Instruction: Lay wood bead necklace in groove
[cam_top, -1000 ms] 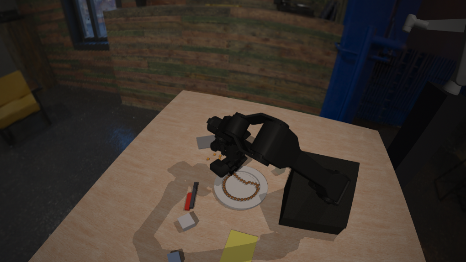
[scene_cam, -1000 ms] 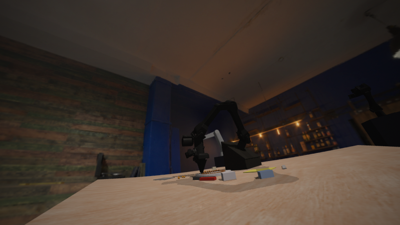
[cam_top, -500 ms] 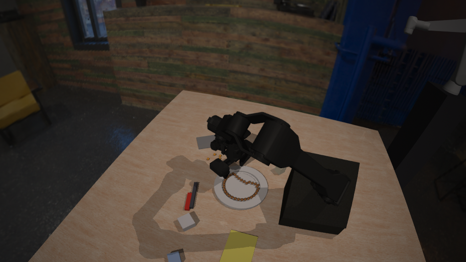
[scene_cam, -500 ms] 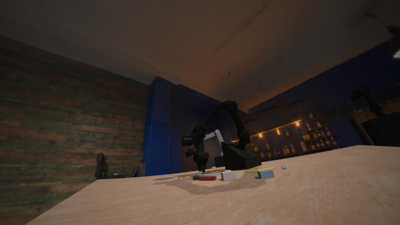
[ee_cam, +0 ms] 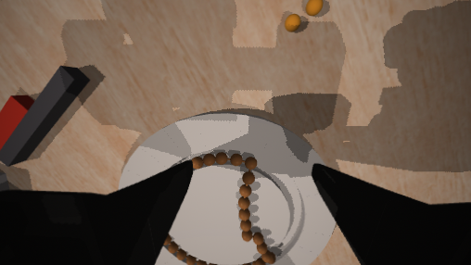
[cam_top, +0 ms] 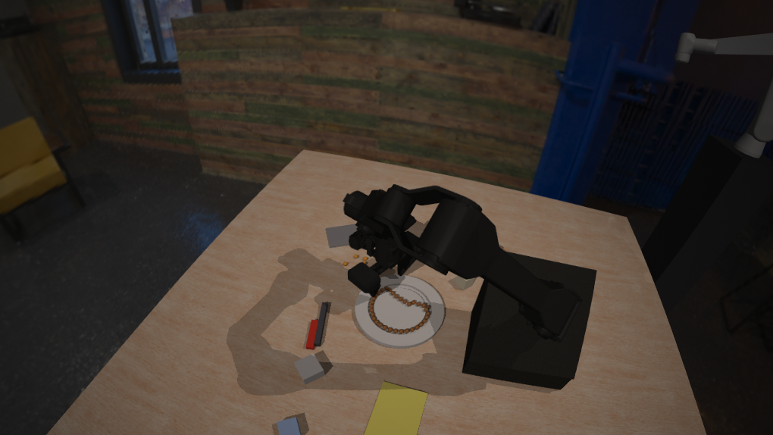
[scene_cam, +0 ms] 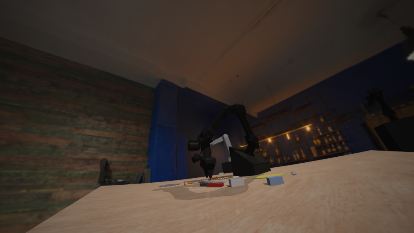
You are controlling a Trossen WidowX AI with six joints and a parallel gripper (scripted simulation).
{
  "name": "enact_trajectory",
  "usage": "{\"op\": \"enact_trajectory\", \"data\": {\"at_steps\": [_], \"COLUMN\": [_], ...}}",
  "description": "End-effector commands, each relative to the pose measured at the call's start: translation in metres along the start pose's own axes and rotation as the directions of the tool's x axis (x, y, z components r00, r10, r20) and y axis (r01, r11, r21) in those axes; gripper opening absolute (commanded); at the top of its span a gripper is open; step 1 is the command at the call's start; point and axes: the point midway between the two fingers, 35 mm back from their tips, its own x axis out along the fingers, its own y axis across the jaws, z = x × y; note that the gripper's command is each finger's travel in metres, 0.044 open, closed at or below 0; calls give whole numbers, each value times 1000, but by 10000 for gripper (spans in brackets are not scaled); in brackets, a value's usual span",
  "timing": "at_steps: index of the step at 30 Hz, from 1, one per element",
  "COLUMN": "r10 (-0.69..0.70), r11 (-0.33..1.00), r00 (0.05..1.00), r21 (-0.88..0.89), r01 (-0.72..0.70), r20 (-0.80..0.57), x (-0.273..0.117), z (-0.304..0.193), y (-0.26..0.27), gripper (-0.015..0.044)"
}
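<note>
Most of the necklace (cam_top: 399, 330) (scene_cam: 223, 177) (ee_cam: 244, 202) looks seated, but one stretch still cuts inside the groove (ee_cam: 300, 218); hand (scene_cam: 208, 177) (ee_cam: 252, 168) open, empty.

No lettering, label, brand, number or sign can be read on anything in the top, exterior or wrist views.

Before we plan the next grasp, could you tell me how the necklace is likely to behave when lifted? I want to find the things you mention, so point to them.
The necklace (cam_top: 399, 330) (scene_cam: 223, 177) (ee_cam: 244, 202) will probably hang floppy, since its strand bends sharply across the board (cam_top: 363, 330) (ee_cam: 139, 171). A tug at one spot would likely drag neighbouring beads, as they sit strung closely together. The round beads might slip from a loose pinch.
</note>
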Motion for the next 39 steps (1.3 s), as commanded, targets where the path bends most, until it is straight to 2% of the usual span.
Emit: {"op": "enact_trajectory", "data": {"at_steps": [1, 7, 14, 19, 27, 30, 39], "r10": [-4, -4, -5, -5, -4, -3, -3], "r11": [1000, 1000, 987, 986, 986, 988, 987], "r00": [1000, 1000, 1000, 1000, 1000, 1000, 1000], "r21": [-5, -5, 161, 167, 167, 157, 161], "r01": [4, 4, 5, 5, 5, 2, 2], "r20": [0, 0, 0, 0, -1, 10, 6], "x": [0, 0, -31, -32, -16, -24, -12], "z": [0, 0, -11, -12, -12, -9, -10], "y": [-1, -1, 2, 2, 2, 2, 2], "gripper": [440, 440, 256, 125, 120, 120, 120]}}
